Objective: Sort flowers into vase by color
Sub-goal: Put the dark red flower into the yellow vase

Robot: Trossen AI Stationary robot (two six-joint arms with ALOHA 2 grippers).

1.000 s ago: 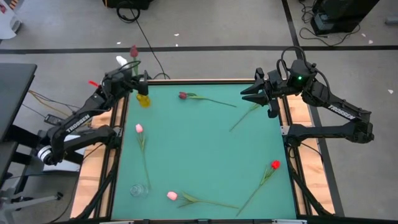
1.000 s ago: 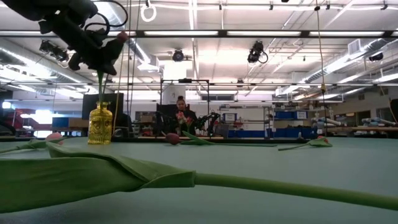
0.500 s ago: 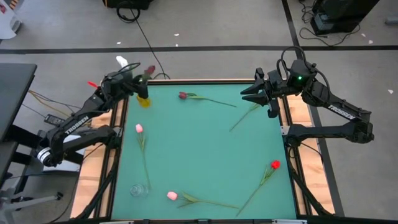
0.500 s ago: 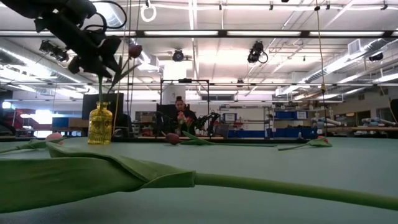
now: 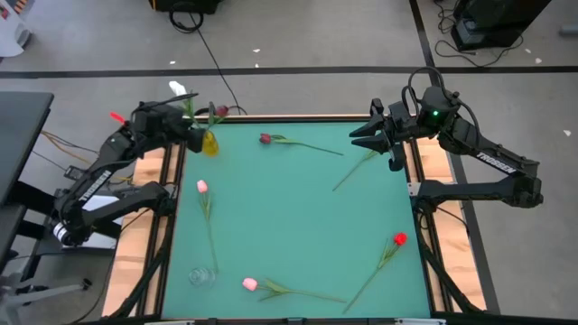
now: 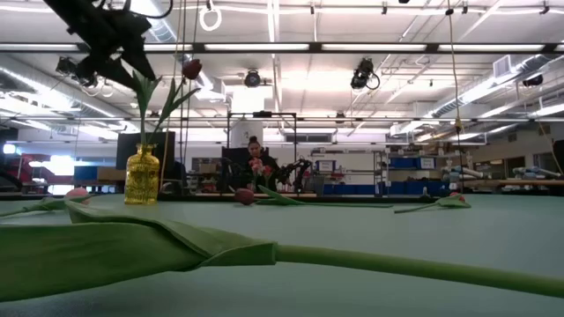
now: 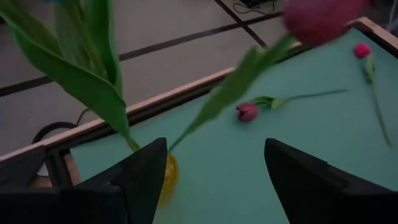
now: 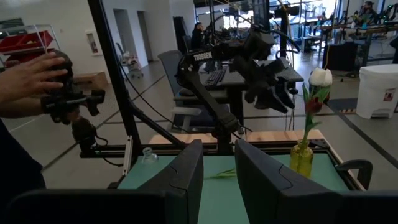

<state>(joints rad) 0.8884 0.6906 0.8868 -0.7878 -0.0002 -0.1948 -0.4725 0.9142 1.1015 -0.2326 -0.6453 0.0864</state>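
Maroon tulip (image 5: pixel 220 111) stands in the yellow vase (image 5: pixel 209 143) at the bench's (image 5: pixel 298 226) eleven o'clock; left pincer (image 5: pixel 192 129) gapes empty beside it. Five tulips lie unsorted; right pincer (image 5: pixel 361 136) waits open.

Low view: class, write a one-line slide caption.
Dark maroon tulip standing in yellow glass vase, left gripper open above.

You can read "TROSSEN" in white on the right arm (image 5: pixel 492 162), on the left arm (image 5: pixel 88 185), and in the right wrist view.
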